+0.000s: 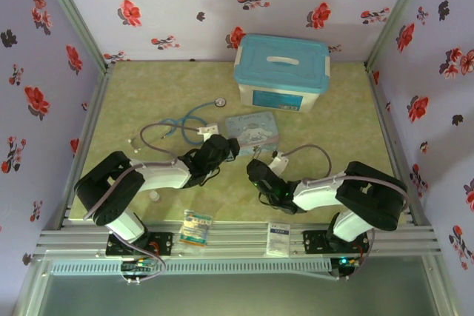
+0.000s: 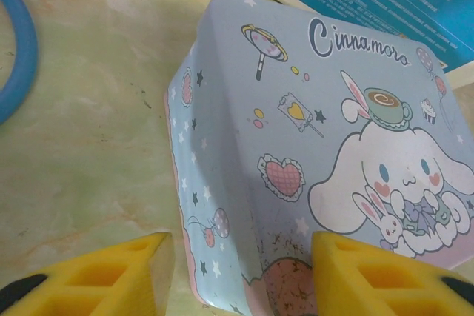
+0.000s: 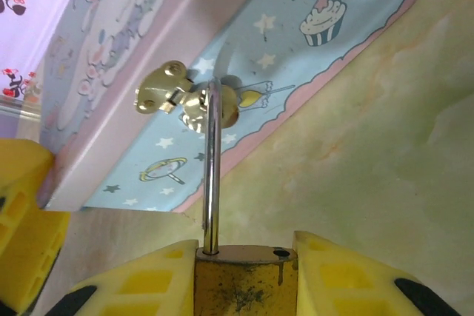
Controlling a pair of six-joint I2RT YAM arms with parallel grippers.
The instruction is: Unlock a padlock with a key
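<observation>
Padlock (image 3: 241, 290) sits clamped in right end effector (image 3: 244, 253), shackle at tin's (image 3: 318, 64) clasp (image 3: 167, 90); left end effector (image 2: 241, 257) gapes apart.

cartoon tin (image 1: 253, 129) mid-table | blue-lidded box (image 1: 281, 72) behind | stethoscope (image 1: 219, 102) left
</observation>
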